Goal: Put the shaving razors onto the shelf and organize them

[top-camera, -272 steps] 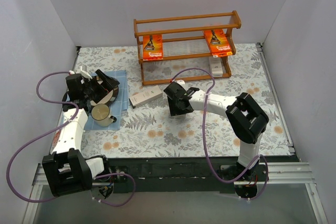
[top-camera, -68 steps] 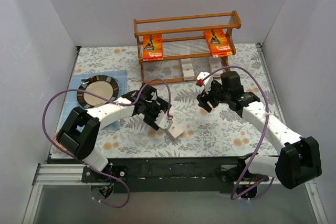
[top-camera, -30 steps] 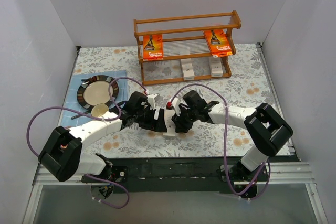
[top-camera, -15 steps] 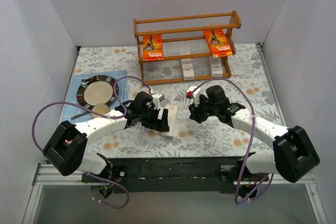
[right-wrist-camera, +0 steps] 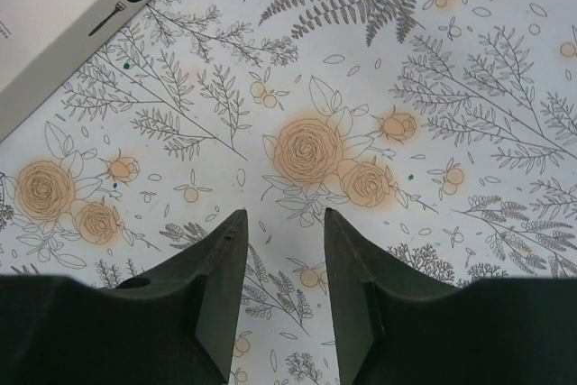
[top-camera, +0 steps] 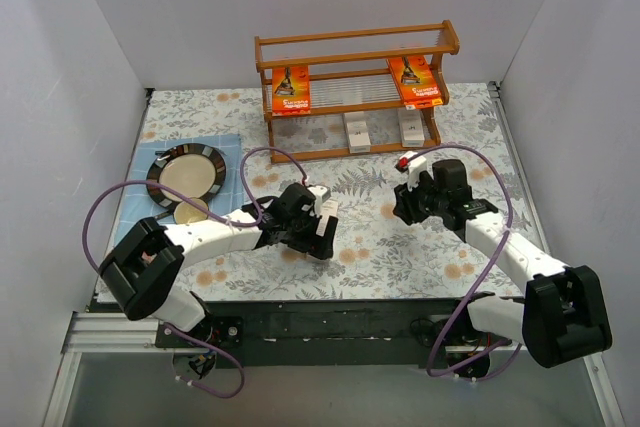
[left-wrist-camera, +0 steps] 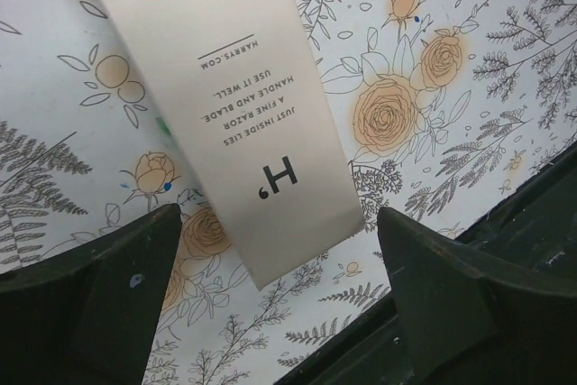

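A slim white razor box [left-wrist-camera: 236, 87] lies flat on the floral cloth. My left gripper [left-wrist-camera: 278, 212] stands wide open over its near end, and neither finger [left-wrist-camera: 108, 295] touches it. From above, that box [top-camera: 327, 219] shows at the tip of the left gripper [top-camera: 313, 229]. My right gripper [top-camera: 402, 209] hovers open and empty to the right of it, with bare cloth between its jaws [right-wrist-camera: 284, 214]; the box corner [right-wrist-camera: 45, 15] shows at upper left. On the shelf [top-camera: 355, 52], two orange packs [top-camera: 291, 90] [top-camera: 414, 81] stand on the upper tier. Two white boxes [top-camera: 356, 132] [top-camera: 410, 127] lie on the lower tier.
A dark-rimmed plate [top-camera: 185, 172] sits on a blue mat [top-camera: 228, 147] at the left, with a cream mug [top-camera: 190, 211] just in front of it. White walls close in the table on three sides. A black rail [top-camera: 330, 322] runs along the near edge.
My left jaws are wide open and the white box now lies free on the cloth. The right arm has drawn back to the right, away from the box.
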You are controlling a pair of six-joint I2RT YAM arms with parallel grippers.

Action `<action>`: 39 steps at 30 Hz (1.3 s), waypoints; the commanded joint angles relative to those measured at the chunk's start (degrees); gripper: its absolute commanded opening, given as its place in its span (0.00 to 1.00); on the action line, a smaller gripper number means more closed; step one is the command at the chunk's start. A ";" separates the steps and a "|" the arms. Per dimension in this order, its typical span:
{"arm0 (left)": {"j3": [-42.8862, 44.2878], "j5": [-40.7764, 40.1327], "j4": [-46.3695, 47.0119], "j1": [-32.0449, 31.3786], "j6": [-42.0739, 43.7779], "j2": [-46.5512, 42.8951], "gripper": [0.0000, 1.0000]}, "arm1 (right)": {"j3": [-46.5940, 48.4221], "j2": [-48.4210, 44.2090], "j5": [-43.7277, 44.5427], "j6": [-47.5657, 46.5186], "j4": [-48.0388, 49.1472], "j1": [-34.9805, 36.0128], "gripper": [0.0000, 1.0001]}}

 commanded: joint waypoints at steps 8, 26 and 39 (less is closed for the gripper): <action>4.05 -7.04 -5.50 -1.91 -4.62 3.38 0.69 | -3.99 -2.69 -2.12 2.86 1.66 -3.40 0.47; 4.67 -10.38 -1.47 15.22 1.36 -5.23 0.54 | 0.75 2.31 -1.51 1.90 2.19 -4.55 0.47; 7.48 -3.01 0.73 20.24 -0.83 -9.36 0.34 | 7.34 8.47 -0.54 -0.91 0.26 -4.73 0.47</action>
